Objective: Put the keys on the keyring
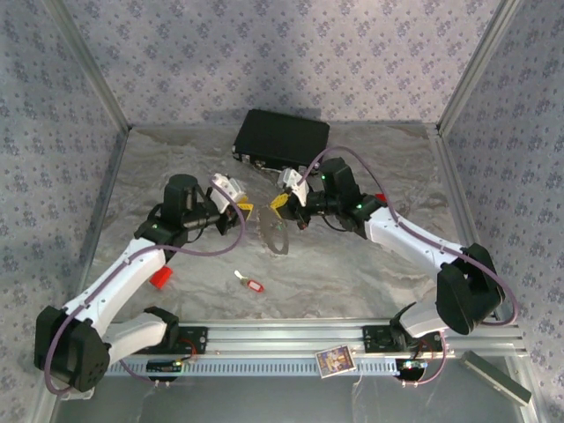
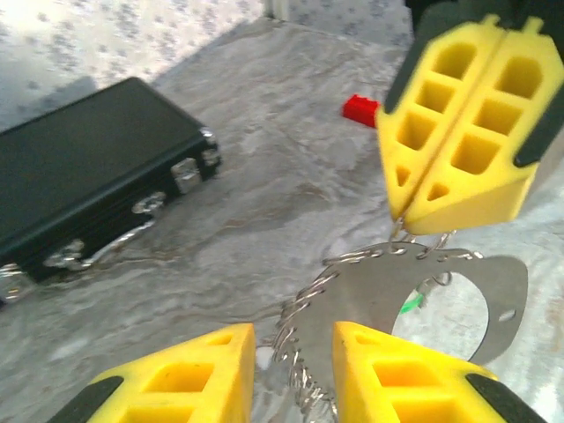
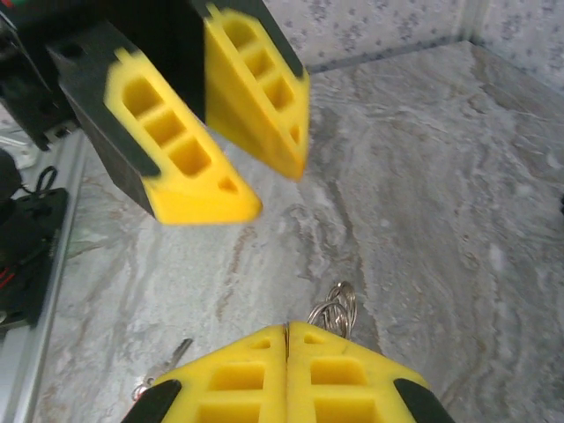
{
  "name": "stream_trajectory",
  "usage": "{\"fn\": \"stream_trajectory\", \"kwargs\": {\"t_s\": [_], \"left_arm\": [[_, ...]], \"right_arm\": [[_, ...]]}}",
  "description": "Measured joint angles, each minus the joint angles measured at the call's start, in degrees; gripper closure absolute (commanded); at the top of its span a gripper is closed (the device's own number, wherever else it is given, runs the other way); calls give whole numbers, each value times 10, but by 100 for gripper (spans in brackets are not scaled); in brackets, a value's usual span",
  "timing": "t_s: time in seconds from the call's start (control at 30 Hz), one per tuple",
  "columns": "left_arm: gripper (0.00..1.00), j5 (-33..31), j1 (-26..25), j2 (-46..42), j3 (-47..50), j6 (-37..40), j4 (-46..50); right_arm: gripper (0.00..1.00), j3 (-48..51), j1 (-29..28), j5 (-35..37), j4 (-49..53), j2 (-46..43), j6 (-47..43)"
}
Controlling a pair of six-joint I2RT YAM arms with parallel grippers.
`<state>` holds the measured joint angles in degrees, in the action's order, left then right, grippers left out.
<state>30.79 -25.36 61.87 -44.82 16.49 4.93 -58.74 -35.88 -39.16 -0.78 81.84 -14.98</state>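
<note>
The keyring, a flat bright-steel plate with a wide oval opening and wire coils on its edge, sits at the centre of the top view, long axis running upper left to lower right. The right gripper, yellow and ribbed, is clamped on its top wire loop, and the left gripper is just short of its upper-left edge, jaws parted. The red-tagged key lies on the marbled table below, tag toward lower right.
</note>
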Motion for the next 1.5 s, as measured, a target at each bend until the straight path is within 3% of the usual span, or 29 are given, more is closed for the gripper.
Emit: {"fn": "stream_trajectory", "kwargs": {"t_s": [0.17,0.37,1.1,1.33,1.5], "left_arm": [[78,37,-26,12,5,4,5],[77,59,-47,11,32,-6,-5],[74,96,-54,11,39,-13,-22],[79,99,-58,8,40,-10,-27],[96,96,-58,2,49,-7,-31]], "right_arm": [[100,0,0,-36,3,0,-6],[100,0,-1,-59,17,0,-14],[100,0,-23,-72,60,0,-42],[100,-7,-28,-72,66,4,-44],[100,-13,-31,-71,72,9,-44]]}}
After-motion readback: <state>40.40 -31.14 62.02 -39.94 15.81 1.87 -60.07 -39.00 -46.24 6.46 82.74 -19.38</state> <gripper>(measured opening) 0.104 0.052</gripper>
